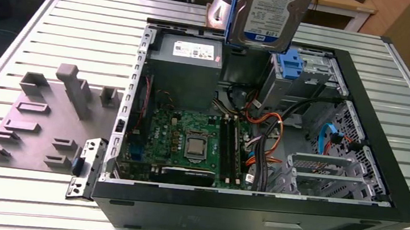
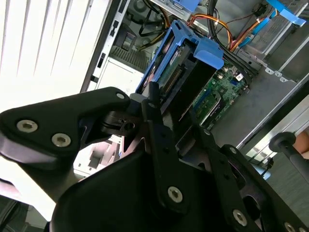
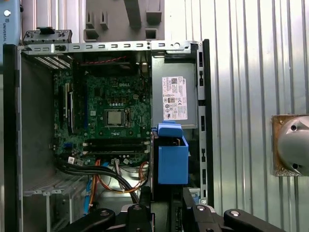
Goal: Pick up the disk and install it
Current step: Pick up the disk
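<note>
So the tool [image 2: 174,116] is clamped on the disk [image 1: 270,13], squeezing it across the blue bracket [image 3: 173,162]. The disk hangs on edge above the far end of the open PC case [image 1: 402,193], beside the power supply [image 1: 186,61] and near the drive cage [image 1: 305,74].

My take on handling: it's a rigid metal brick, dense for its size, and won't like bumps. The plastic bracket probably flexes a little, so gripping across the flat faces looks right.

Room-wise, it's wide open above the case. Lower down it gets tight, with sheet-metal edges around the cage, orange and black cables [image 1: 265,124] close by, and the motherboard [image 1: 187,142] exposed. The slatted worktop [image 1: 84,28] around the case leaves plenty of room.
</note>
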Motion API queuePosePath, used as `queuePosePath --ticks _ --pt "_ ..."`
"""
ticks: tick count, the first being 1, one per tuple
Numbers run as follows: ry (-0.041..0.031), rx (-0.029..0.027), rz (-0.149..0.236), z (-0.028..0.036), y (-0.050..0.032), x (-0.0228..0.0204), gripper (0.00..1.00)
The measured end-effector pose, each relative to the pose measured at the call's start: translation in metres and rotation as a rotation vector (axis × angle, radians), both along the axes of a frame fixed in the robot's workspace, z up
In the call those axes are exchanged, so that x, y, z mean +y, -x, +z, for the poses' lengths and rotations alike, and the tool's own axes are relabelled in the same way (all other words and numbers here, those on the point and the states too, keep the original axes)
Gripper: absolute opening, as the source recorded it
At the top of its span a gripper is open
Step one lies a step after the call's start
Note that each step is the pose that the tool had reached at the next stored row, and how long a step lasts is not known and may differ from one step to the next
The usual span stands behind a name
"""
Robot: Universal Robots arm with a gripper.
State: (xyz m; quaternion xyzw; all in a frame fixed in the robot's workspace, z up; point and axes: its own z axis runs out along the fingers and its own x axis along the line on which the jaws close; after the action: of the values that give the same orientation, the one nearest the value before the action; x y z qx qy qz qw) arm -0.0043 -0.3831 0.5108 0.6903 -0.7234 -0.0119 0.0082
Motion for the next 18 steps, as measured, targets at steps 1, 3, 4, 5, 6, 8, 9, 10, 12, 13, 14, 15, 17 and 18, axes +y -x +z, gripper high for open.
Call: queuePosePath --ticks 1,3,4,5,6,8,9,10,12,13,14,15,17,18 --pt "0.0000 0.0000 0.000 0.0000 0.0000 -0.0019 0.35" --pt "0.0001 0.0000 0.000 0.0000 0.0000 -0.0065 0.35" --pt "0.0000 0.0000 0.000 0.0000 0.0000 -0.0089 0.35" --pt "0.0000 0.0000 0.000 0.0000 0.0000 -0.0113 0.35" --pt "-0.0001 0.0000 0.000 0.0000 0.0000 -0.0139 0.35" --pt "0.0001 0.0000 0.000 0.0000 0.0000 -0.0199 0.35" --pt "0.0000 0.0000 0.000 -0.0001 0.0000 -0.0230 0.35" --pt "0.0000 0.0000 0.000 -0.0001 0.0000 -0.0262 0.35" --pt "0.0001 0.0000 0.000 -0.0001 0.0000 -0.0333 0.35" --pt "0.0000 0.0000 0.000 -0.0001 0.0000 -0.0373 0.35" --pt "0.0000 0.0000 0.000 -0.0002 0.0001 -0.0417 0.35" --pt "0.0001 0.0001 0.000 -0.0001 0.0000 -0.0457 0.35" --pt "-0.0001 0.0000 0.000 -0.0002 0.0000 -0.0538 0.35" --pt "0.0001 0.0000 0.000 -0.0002 0.0000 -0.0578 0.35"
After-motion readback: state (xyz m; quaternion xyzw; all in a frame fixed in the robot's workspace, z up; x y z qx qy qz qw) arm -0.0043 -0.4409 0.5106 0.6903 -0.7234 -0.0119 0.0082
